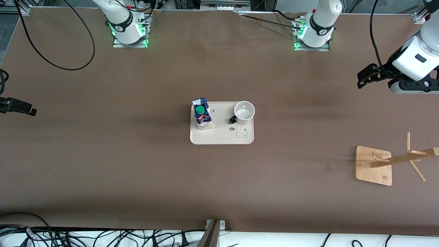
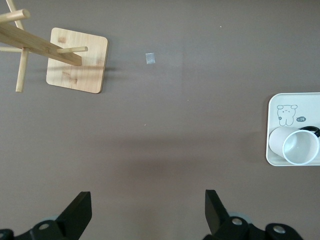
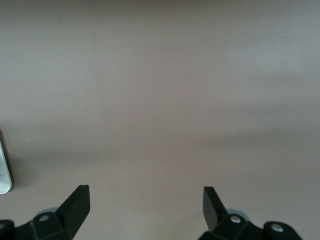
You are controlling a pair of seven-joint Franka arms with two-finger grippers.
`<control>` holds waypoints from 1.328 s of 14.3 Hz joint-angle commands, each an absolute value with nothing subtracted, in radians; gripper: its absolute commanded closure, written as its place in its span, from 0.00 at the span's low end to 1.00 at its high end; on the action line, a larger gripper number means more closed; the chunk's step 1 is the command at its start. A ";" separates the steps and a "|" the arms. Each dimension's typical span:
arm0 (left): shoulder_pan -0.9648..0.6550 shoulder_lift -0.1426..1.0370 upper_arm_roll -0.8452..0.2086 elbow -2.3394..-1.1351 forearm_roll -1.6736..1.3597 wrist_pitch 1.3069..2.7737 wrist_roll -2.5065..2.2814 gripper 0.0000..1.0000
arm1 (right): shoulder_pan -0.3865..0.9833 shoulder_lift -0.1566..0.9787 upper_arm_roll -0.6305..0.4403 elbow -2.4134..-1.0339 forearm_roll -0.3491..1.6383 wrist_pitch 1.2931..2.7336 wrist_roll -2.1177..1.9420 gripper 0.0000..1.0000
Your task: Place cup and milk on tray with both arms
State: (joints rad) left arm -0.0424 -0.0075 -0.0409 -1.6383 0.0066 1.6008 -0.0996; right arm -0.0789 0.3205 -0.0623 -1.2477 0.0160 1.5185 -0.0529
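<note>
The cream tray lies mid-table. The milk stands upright on it at the end toward the right arm. The white cup stands on it at the end toward the left arm, its black handle toward the milk. My left gripper is open and empty, held up over bare table at the left arm's end. In the left wrist view the cup and part of the tray show. My right gripper is open and empty over bare table at the right arm's end; it also shows in its wrist view.
A wooden rack with pegs stands on a square base at the left arm's end, nearer the front camera than the tray; it also shows in the left wrist view. Cables lie along the table's front edge.
</note>
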 commanded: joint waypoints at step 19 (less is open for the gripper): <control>-0.044 0.008 -0.041 -1.634 -0.005 1.594 -0.083 0.00 | -0.040 0.114 -0.003 -1.523 -0.041 1.618 0.052 0.00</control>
